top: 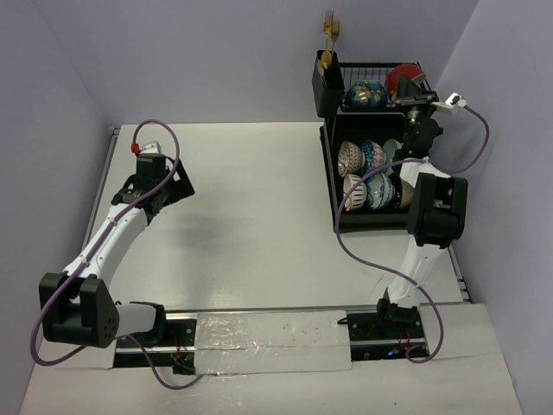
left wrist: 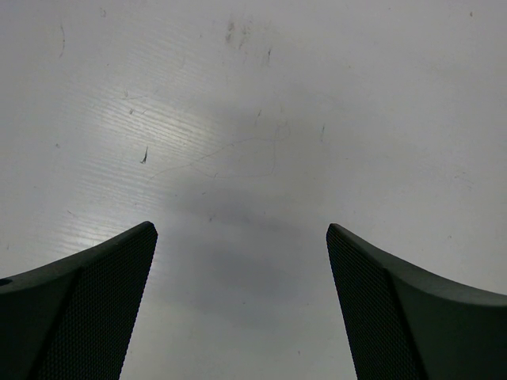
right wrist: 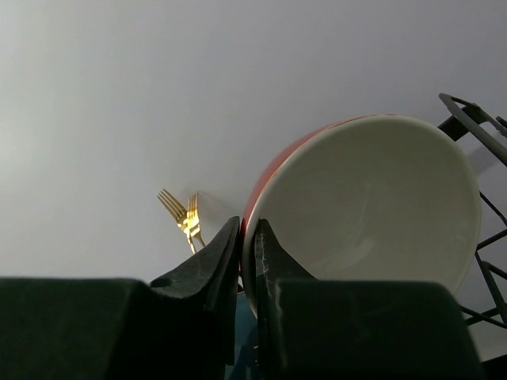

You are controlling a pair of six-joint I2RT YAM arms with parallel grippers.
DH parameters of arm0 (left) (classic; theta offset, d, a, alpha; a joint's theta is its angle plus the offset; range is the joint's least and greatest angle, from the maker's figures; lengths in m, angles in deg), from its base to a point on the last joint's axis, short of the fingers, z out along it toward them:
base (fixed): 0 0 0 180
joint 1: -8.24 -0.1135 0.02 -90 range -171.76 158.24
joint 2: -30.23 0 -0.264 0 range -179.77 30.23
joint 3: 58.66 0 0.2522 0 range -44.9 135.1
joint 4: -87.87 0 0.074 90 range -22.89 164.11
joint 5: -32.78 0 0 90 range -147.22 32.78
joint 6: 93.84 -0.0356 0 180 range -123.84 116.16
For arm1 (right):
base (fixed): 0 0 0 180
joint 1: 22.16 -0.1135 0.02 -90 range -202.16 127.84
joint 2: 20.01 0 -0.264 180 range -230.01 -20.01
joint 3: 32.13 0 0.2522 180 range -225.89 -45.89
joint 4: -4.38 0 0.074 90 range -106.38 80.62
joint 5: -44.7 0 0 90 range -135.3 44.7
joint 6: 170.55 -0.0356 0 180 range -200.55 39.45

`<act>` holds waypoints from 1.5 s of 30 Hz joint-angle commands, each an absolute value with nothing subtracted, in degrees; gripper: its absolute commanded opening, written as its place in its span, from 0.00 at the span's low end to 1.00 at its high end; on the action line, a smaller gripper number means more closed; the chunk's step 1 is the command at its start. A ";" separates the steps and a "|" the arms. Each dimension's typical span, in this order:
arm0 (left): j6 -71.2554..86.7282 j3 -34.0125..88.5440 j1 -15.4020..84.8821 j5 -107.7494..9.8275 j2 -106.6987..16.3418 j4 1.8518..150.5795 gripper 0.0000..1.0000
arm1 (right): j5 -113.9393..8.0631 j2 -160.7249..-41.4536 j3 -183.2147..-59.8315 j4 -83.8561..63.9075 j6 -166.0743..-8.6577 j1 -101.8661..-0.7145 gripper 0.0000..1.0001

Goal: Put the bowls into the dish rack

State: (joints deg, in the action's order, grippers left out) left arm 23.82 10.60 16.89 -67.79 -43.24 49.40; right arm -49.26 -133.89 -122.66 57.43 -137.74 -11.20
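My right gripper [right wrist: 247, 231] is shut on the rim of the white bowl with the red outside [right wrist: 372, 198], one finger inside and one outside. In the top view this bowl [top: 399, 79] is held on edge over the back right of the black dish rack [top: 330, 173], with my right gripper [top: 418, 92] on it. A blue patterned bowl [top: 365, 94] stands in the rack's back section. Several more bowls stand on edge in the front section, among them a brown-white patterned one [top: 349, 156] and a blue one [top: 373, 156]. My left gripper [left wrist: 242, 231] is open and empty above bare table, also in the top view [top: 175, 183].
A black cutlery holder [top: 327, 84] with gold forks [top: 331, 30] stands at the rack's back left corner; the forks also show in the right wrist view [right wrist: 184, 218]. Rack wires [right wrist: 475, 119] show at the right. Grey walls close in behind and on both sides.
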 commanded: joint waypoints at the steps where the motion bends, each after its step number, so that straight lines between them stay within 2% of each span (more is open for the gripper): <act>1: 23.05 11.08 16.68 -66.89 -41.93 50.91 0.93 | -46.97 -131.98 -120.78 67.52 -138.38 -12.14 0.00; 4: 23.05 10.91 16.68 -67.07 -41.67 51.00 0.94 | -45.74 -131.19 -117.09 69.19 -138.91 -12.41 0.02; 10: 23.05 10.91 16.68 -66.63 -41.40 51.00 0.93 | -44.15 -128.12 -109.00 73.32 -138.82 -12.93 0.13; 20: 23.32 10.91 16.68 -66.01 -41.05 51.08 0.93 | -44.68 -124.87 -100.22 76.84 -139.00 -13.29 0.40; 28: 23.49 10.91 16.68 -65.57 -40.61 51.08 0.93 | -45.03 -121.36 -94.50 77.54 -138.21 -13.20 0.52; 32: 23.58 10.91 16.68 -65.66 -40.00 51.00 0.93 | -46.35 -118.10 -91.16 77.28 -136.46 -13.20 0.55; 41: 23.58 10.82 16.68 -65.92 -38.07 51.00 0.94 | -48.19 -98.43 -82.11 63.77 -126.18 -13.20 0.64; 45: 23.67 10.99 16.68 -65.57 -36.92 51.00 0.94 | -48.37 -84.74 -82.09 43.87 -118.72 -13.20 0.70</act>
State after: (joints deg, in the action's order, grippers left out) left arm 23.86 10.60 16.89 -66.09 -39.16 49.38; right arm -47.89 -92.43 -81.90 56.75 -126.70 -12.93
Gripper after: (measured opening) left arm 0.939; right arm 0.693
